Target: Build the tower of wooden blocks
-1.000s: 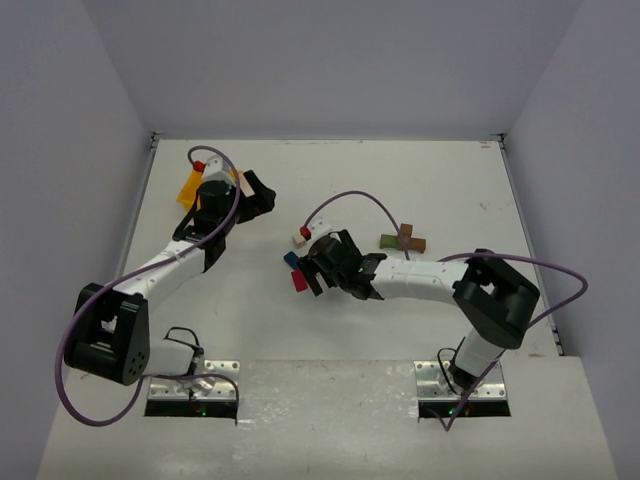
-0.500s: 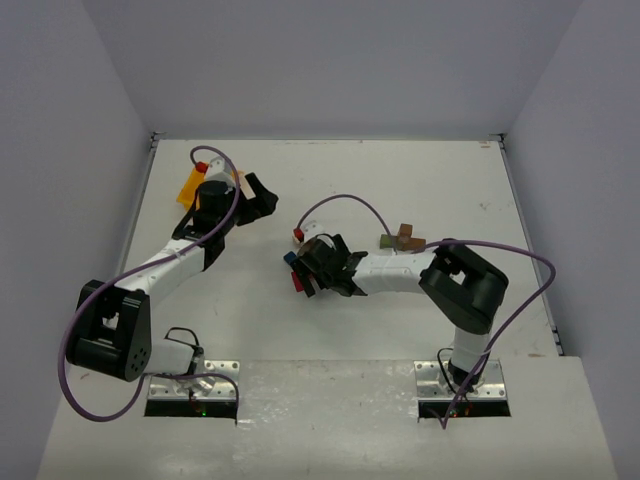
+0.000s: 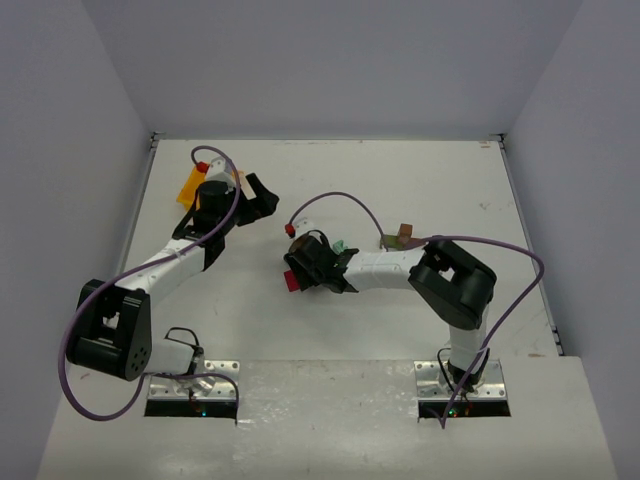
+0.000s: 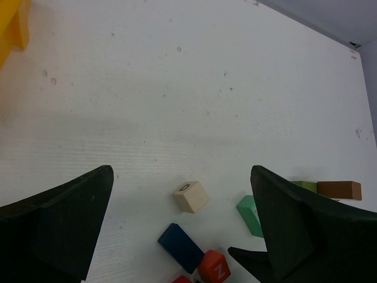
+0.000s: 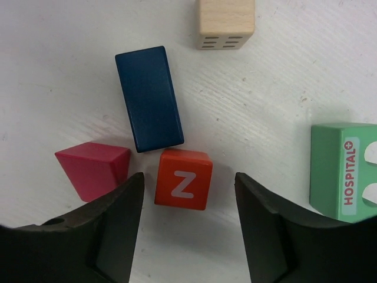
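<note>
In the right wrist view an orange cube marked Z lies on the table between the fingers of my right gripper. The jaws are open, with a gap on each side of the cube. Around it lie a blue block, a red wedge, a tan cube and a green block. My left gripper hangs wide open and empty, away from the blocks, looking at the tan cube, blue block, olive block and brown block.
A yellow-orange tray lies at the back left beside my left gripper. My right gripper covers most of the block cluster from above. The brown block sits behind the right forearm.
My right gripper has shifted left and lowered over the orange Z cube, and its jaws have narrowed toward it. The right elbow has swung left. The left arm has barely moved.
</note>
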Controlling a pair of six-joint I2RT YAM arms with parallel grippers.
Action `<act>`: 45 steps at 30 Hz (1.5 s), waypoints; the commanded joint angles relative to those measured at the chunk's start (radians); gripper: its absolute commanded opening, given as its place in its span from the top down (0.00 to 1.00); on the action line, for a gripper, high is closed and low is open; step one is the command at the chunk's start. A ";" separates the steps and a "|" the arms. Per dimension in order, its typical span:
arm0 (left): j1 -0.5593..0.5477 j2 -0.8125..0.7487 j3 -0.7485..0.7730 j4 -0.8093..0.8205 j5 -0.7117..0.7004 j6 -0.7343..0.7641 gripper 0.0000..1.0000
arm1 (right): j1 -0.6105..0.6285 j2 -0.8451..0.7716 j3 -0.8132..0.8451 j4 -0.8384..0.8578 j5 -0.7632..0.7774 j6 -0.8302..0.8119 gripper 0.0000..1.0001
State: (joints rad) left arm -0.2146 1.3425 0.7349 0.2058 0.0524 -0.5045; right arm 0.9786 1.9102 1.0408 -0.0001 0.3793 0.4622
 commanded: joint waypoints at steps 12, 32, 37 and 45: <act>0.012 0.017 0.038 0.060 0.037 0.009 0.00 | 0.018 0.000 0.067 0.011 0.052 0.070 0.69; 0.014 0.020 0.023 0.110 0.029 0.034 0.00 | -0.360 -0.508 -0.020 0.066 -0.519 -0.644 0.90; 0.014 0.028 0.013 0.150 0.040 0.062 0.00 | -0.615 -0.648 0.018 -0.189 -1.028 -1.002 0.89; 0.014 0.026 0.045 0.116 -0.024 0.119 0.00 | -0.955 -0.624 0.197 -0.674 -1.178 -1.440 0.92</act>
State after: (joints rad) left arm -0.2146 1.3672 0.7349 0.2939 0.0725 -0.4320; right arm 0.1466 1.2816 1.1894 -0.4201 -0.6176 -0.6857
